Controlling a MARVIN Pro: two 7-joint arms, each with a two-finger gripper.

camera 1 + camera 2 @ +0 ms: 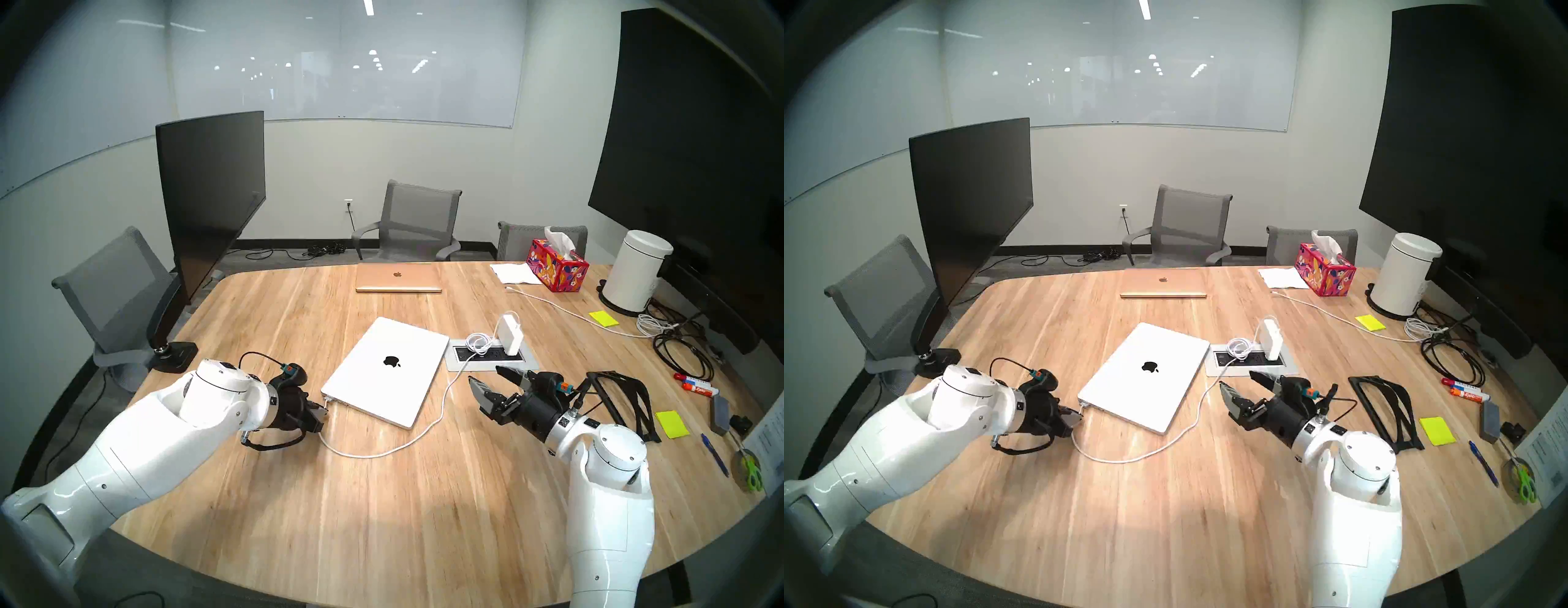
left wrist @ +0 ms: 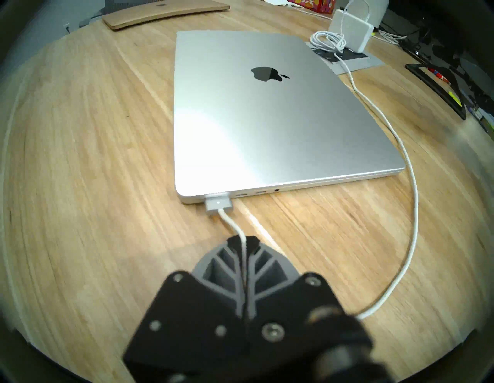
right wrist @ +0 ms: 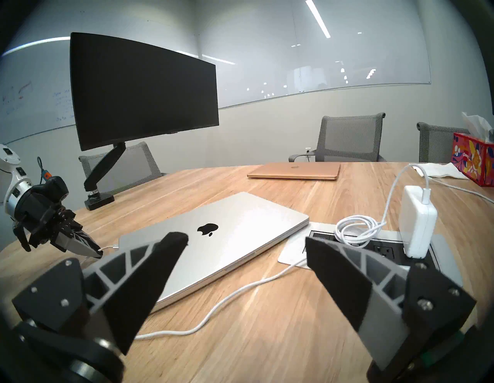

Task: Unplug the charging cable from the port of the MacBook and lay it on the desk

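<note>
- My left gripper (image 2: 244, 242): fingers (image 1: 319, 418) clenched on the charging cable (image 2: 409, 171), pinching the white cord just behind its plug, low over the table (image 1: 382, 509).
- Plug (image 2: 218, 204): flat, silver-white, seated in the port at the near-left corner of the MacBook's side edge; a small light spot shows on it.
- MacBook (image 1: 384, 369): silver, closed, black apple logo up, lying flat mid-table.
- Cord run: from my left fingers it loops along the table past the MacBook's near edge, up to a small coil (image 3: 355, 228) on the outlet box (image 1: 526, 363).
- Power brick (image 3: 418, 224): white, standing upright in the outlet box, just right of the MacBook.
- My right gripper (image 3: 246, 240): fingers (image 3: 344, 270) released, spread wide, holding nothing, near the cord's middle stretch.
- Gold laptop (image 1: 399, 277): closed, at the far table edge, well apart.
</note>
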